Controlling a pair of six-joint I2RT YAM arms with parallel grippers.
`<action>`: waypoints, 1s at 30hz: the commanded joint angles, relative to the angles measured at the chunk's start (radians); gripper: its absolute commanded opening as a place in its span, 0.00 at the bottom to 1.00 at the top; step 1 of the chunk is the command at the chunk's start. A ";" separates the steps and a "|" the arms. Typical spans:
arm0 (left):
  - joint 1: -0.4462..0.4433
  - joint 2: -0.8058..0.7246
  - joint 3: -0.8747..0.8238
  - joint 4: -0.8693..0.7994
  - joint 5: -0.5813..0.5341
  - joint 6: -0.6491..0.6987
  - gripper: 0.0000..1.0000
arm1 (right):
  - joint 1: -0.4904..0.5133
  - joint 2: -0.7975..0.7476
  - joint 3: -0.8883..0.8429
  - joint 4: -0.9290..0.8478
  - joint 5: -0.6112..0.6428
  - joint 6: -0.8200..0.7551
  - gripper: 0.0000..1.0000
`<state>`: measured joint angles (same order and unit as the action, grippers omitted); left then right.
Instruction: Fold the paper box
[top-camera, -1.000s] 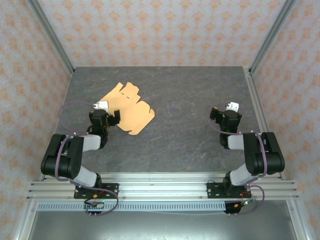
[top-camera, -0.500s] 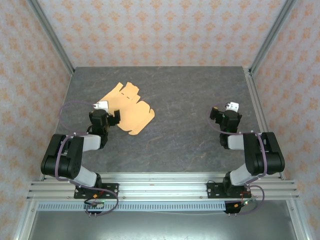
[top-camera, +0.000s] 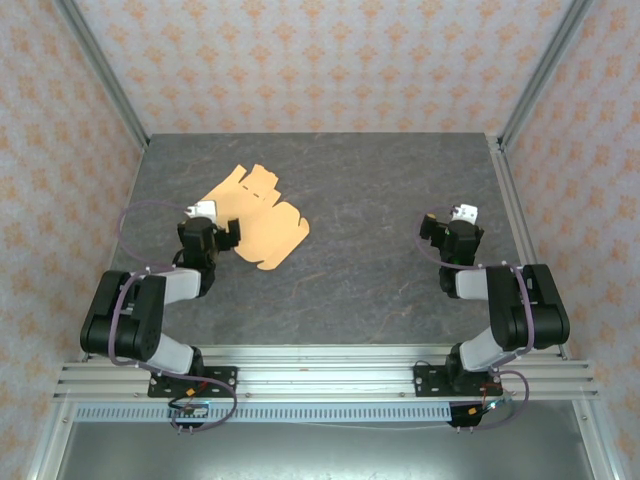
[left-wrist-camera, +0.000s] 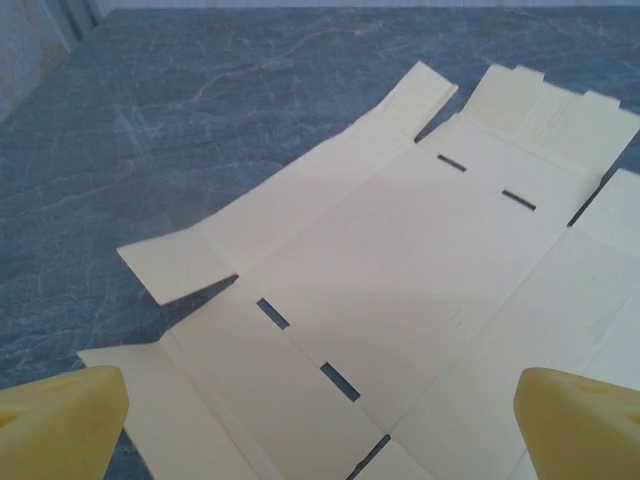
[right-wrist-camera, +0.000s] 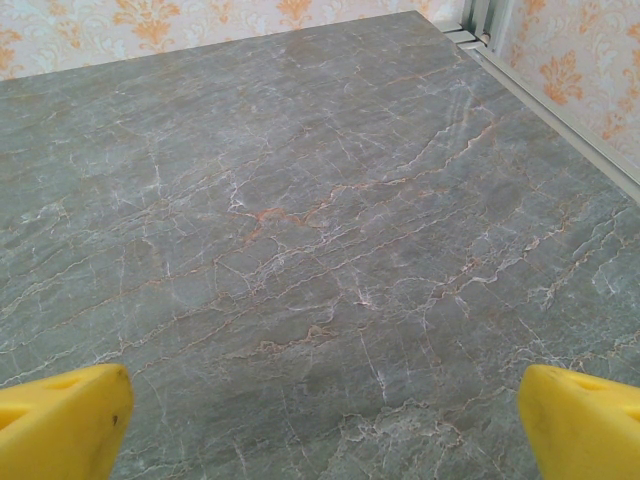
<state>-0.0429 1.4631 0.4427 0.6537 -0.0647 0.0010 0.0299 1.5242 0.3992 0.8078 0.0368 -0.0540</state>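
We stand inside walls (top-camera: 330, 60) papered in a pale ground with a repeating orange floral motif, at the back and on both sides. Slanting aluminium posts (top-camera: 100, 70) rise at the back corners. Below us lies a tabletop (top-camera: 400, 280) in dark grey stone pattern, veined with white and rust lines. A ribbed aluminium rail (top-camera: 320, 372) crosses its near edge, and a pale metal strip (right-wrist-camera: 560, 110) borders its right side. The light is soft and even

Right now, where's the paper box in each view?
Top external: paper box lies flat and unfolded, left of centre on the grey veined tabletop.
Left wrist: it spreads across the centre and right.
Right wrist: the tabletop ahead.
Shared landmark: the tabletop.
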 joint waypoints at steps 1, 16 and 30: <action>0.006 -0.062 0.014 -0.034 -0.042 -0.005 1.00 | 0.004 -0.014 0.000 0.000 0.005 -0.001 0.99; 0.006 -0.389 0.100 -0.319 -0.169 -0.192 1.00 | 0.004 -0.322 0.017 -0.282 0.072 0.039 0.99; 0.016 -0.466 0.251 -0.714 -0.365 -0.558 1.00 | 0.082 -0.425 0.183 -0.676 0.158 0.074 0.99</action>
<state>-0.0418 0.9745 0.6399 0.0818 -0.3386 -0.4706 0.0849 1.0931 0.5259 0.2588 0.1406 0.0109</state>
